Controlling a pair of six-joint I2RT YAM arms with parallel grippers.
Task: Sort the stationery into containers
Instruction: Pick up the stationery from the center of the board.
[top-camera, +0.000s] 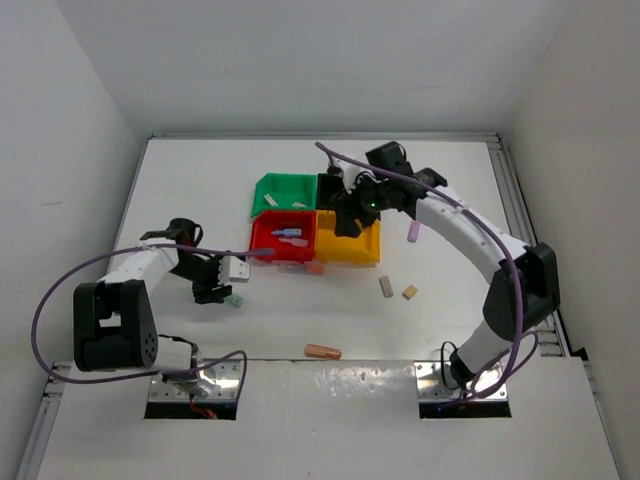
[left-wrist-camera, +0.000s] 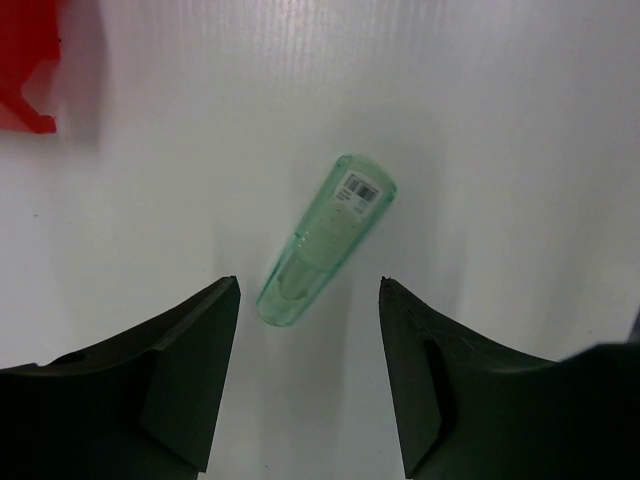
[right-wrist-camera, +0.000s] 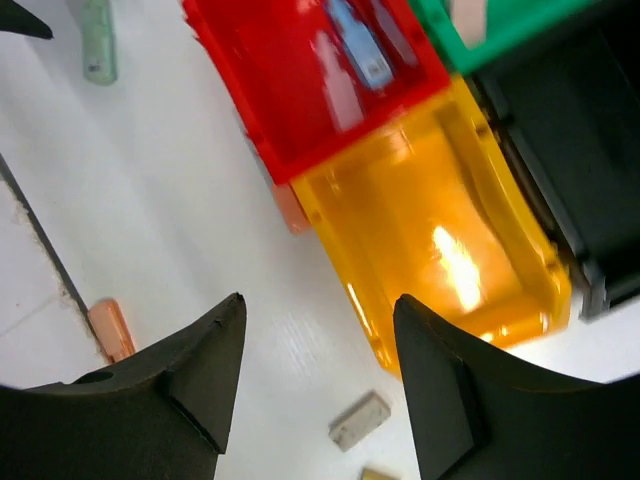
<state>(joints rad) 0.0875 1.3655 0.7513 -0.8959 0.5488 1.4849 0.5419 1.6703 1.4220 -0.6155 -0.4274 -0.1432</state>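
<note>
Lying well in front of the block of four square plastic bins (top-camera: 314, 236) is a stubby orange stick (top-camera: 322, 351). In front of the block and off to its left, the left gripper (left-wrist-camera: 310, 290) is wide open around the end of a see-through mint-green cap (left-wrist-camera: 325, 238), with a gap on each side. A little grey block (top-camera: 386, 286) and a little tan block (top-camera: 409, 292) sit near the block's front right corner. The right gripper (right-wrist-camera: 320, 310) is wide open and holds nothing, above the yellow bin (top-camera: 362, 255) at the block's front right. A blue piece and a pink one lie in the red bin (top-camera: 262, 232), front left. A pink stick (top-camera: 413, 232) lies just right of the block
</note>
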